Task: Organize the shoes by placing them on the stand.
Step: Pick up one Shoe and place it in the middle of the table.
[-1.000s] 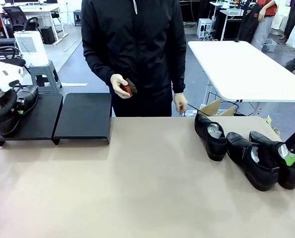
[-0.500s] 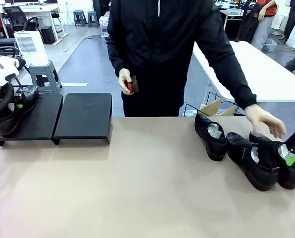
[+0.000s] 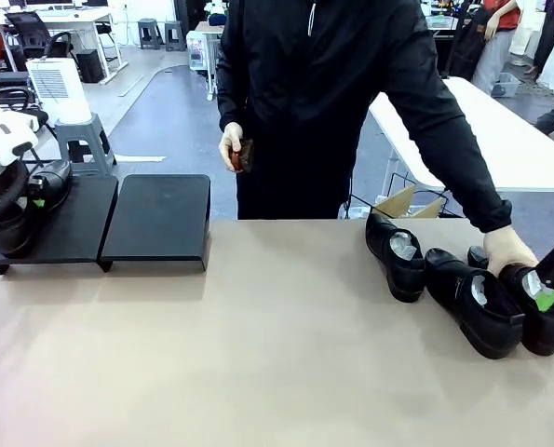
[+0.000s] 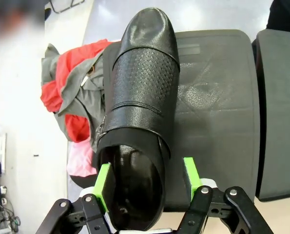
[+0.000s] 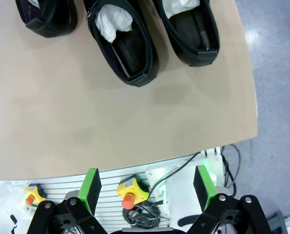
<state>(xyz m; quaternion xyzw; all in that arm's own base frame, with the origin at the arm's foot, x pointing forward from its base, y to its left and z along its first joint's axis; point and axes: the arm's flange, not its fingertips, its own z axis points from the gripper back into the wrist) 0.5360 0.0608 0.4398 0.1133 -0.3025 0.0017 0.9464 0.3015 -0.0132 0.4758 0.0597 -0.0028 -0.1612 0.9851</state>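
1. The left claw (image 4: pixel 146 166) stands partly open. Its green pads straddle the heel of a black dress shoe (image 4: pixel 140 92), and one pad is clear of the leather.
2. That shoe lies on the left end of the stand (image 4: pixel 218 97).
3. The right claw (image 5: pixel 147 187) gapes wide, holding nothing, far right of the stand.
4. On the bench (image 3: pixel 258 354), well right of the stand, sit three other shoes (image 3: pixel 472 303). A person's hand (image 3: pixel 507 250) touches the one farthest from the stand.
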